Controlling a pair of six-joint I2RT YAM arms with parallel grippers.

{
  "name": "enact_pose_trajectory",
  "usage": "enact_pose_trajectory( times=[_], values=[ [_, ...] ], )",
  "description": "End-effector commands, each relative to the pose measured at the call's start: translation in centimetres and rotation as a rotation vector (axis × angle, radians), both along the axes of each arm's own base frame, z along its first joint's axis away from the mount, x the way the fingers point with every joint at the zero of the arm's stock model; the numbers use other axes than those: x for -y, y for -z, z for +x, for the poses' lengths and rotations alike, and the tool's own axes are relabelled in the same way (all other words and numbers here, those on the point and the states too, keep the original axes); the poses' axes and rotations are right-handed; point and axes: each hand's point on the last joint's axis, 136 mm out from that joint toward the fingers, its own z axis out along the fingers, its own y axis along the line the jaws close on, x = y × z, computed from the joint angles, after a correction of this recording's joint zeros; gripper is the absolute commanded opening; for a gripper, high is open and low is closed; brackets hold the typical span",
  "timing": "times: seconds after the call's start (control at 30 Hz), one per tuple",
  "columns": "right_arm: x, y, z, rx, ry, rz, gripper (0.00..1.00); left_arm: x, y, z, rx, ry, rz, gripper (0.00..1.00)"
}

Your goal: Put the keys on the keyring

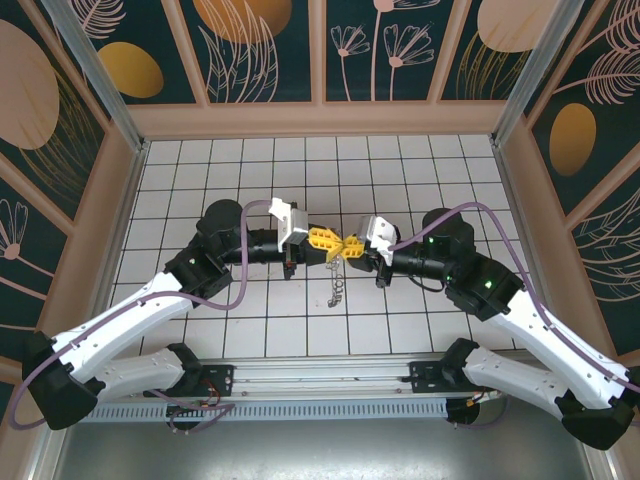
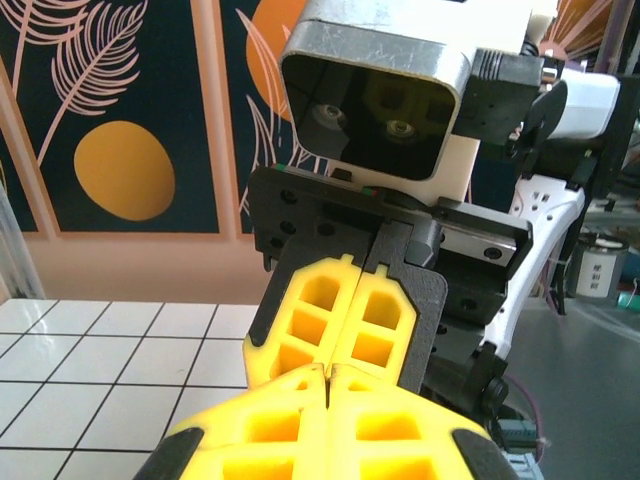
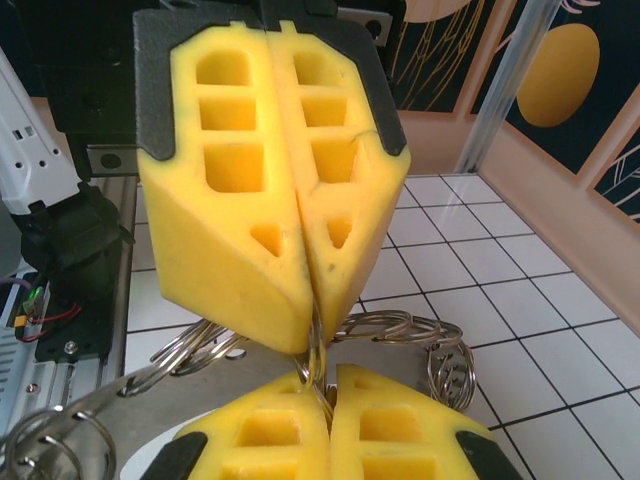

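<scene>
The keyring (image 3: 150,400) is being gripped above the middle of the table (image 1: 400,170), well away from its edges. The left gripper (image 1: 333,242) and the right gripper (image 1: 348,243) are being held tip to tip, both clenched on it, with its wire loops (image 1: 337,285) dangling beneath.

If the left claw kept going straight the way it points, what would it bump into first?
The right claw. The left claw points straight at it, tip to tip, with a wire of the keyring pinched between the tips, so contact looks almost immediate.
</scene>
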Motion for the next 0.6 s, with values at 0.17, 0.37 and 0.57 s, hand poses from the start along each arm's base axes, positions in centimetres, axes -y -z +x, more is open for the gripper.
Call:
enact_pose_trajectory(
  times=[0.17,0.37,0.57],
  values=[
    [0.8,-3.4,1.6,0.053,0.099,0.057,0.07,-0.6,0.0,-0.7,0.016,0.017,0.031,0.0],
    [1.1,-3.4,1.6,0.055,0.112,0.069,0.25,-0.9,-1.9,-1.5,0.021,0.044,-0.03,0.0],
    [1.2,-3.2,0.7,0.052,0.083,0.085,0.2,-1.2,-3.4,-2.1,0.026,0.063,-0.08,0.0]
  ],
)
